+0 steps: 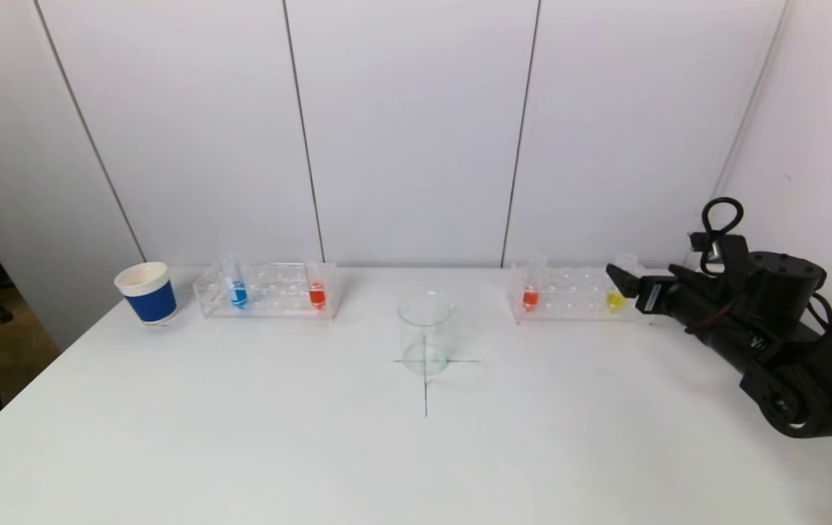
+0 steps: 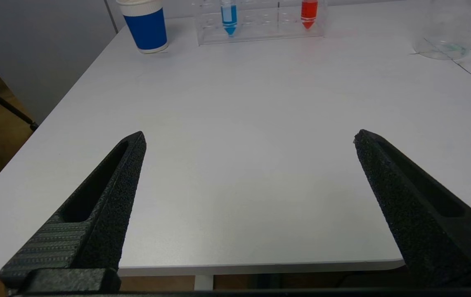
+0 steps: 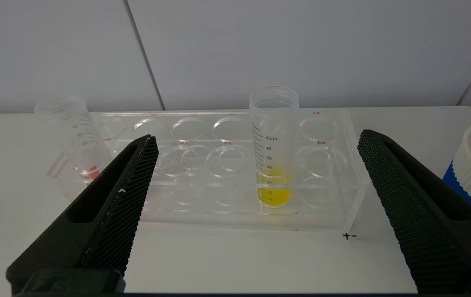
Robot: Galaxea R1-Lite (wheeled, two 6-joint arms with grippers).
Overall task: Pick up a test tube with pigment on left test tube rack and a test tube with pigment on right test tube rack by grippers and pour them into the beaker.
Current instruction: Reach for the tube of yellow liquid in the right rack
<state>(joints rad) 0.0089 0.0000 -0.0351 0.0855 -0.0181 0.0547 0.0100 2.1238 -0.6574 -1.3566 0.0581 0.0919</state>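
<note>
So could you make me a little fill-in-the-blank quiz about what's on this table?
1. The left rack holds a red tube and a ____ tube.
2. The right end effector, open, faces the ____ tube in the right rack.
3. The beaker stands on a drawn ____ between the racks.
4. Left of the left rack stands a blue and white ____.

Missing words: blue; yellow; cross; cup
</note>
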